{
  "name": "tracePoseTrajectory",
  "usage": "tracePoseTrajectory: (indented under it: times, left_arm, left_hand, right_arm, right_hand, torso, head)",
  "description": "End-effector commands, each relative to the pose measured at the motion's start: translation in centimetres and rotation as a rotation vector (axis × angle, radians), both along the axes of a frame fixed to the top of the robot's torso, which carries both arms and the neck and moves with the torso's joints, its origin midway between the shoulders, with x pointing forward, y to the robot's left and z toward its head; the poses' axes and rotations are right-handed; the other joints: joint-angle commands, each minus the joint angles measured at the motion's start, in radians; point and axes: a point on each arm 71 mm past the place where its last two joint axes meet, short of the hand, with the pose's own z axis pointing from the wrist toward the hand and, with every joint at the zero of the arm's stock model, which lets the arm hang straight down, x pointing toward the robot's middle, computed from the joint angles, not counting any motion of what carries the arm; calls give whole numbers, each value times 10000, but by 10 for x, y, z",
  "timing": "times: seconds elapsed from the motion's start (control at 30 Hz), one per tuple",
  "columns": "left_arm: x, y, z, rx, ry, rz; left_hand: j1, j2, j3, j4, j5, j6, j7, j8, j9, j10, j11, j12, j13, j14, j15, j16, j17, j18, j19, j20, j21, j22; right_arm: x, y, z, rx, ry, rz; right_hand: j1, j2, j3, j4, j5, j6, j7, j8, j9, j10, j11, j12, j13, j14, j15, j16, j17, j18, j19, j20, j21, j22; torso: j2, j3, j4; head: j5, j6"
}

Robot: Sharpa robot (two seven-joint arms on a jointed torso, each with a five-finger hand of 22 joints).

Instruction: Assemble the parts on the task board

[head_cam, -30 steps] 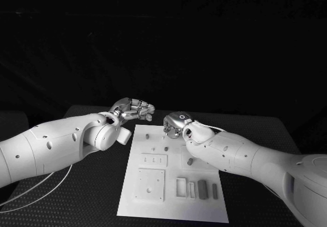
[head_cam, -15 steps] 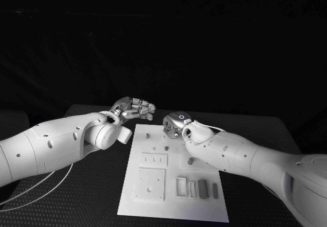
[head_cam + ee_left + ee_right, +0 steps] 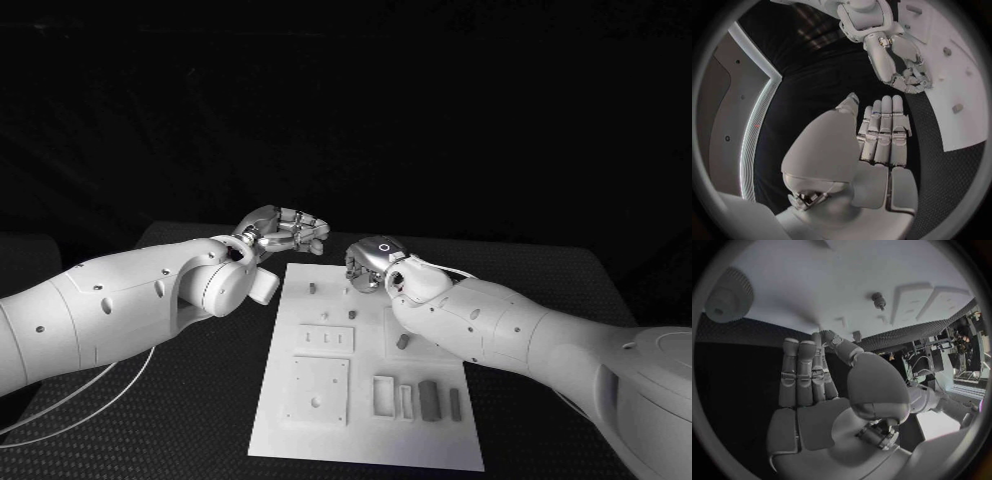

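Head view: flat white task board (image 3: 368, 400) w/ rectangular recesses; left hand (image 3: 289, 232) released, right hand (image 3: 369, 264) closed, both silver.

A white task board (image 3: 368, 440) lies flat at the middle of the black table, long side running away from the robot. Small grey parts (image 3: 428, 399) rest side by side near its right front corner, beside a rectangular frame.

A black bench (image 3: 188, 400) with a finely textured top stands against a dark, unlit backdrop (image 3: 346, 100); two pale cables (image 3: 58, 405) trail over its near left.
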Motion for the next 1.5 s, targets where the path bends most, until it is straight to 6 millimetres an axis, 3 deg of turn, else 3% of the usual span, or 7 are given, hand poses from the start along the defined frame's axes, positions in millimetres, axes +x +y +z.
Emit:
tracePoseTrajectory:
  times: [0.03,0.83,1.23,1.5]
  left_arm:
    - [0,-3,3,-85,-48,-172]
    - [0,-4,3,-86,-50,-184]
    - [1,-4,3,-79,-54,-169]
    - [1,-3,3,-74,-58,-151]
  left_hand:
    - [-89,-48,76,-1,54,-72,-14,-63,-13,-6,56,-48,-10,43,24,-58,19,64,9,52,-65,17]
    - [-86,-51,79,-3,54,-73,-14,-64,-13,-7,56,-48,-10,47,23,-74,35,64,10,52,-73,24]
    - [-86,-55,79,-2,53,-76,-13,-65,-13,-8,56,-49,-10,49,23,-81,41,64,10,52,-76,26]
    - [-87,-59,78,-2,53,-81,-11,-68,-14,-9,57,-49,-10,50,24,-85,46,64,10,52,-78,28]
  right_arm:
    - [0,0,-1,-73,-66,-96]
    - [2,0,-1,19,104,-143]
    - [2,0,-1,284,212,-186]
    - [3,0,-1,338,202,-209]
  right_hand:
    - [47,28,57,7,59,57,19,32,11,29,31,-53,17,-50,14,33,-4,288,-7,-37,66,219]
    - [22,12,88,8,58,-130,97,-78,-18,-163,115,-206,10,-88,94,13,-36,288,-93,-10,92,207]
    - [-83,-464,-11,37,59,-900,438,-511,-210,-1089,432,-433,-199,-132,384,71,-42,288,-155,23,150,190]
    - [-167,-638,-35,52,57,-1066,512,-579,-249,-1457,535,-408,-326,-216,486,79,-47,288,-196,51,131,174]
  torso:
    - [-2,-1,-1]
    - [4,-4,1]
    - [-3,-4,-11]
    - [-4,1,-15]
  head:
    - [0,3]
    - [2,-21]
    - [9,-59]
    - [-9,-73]
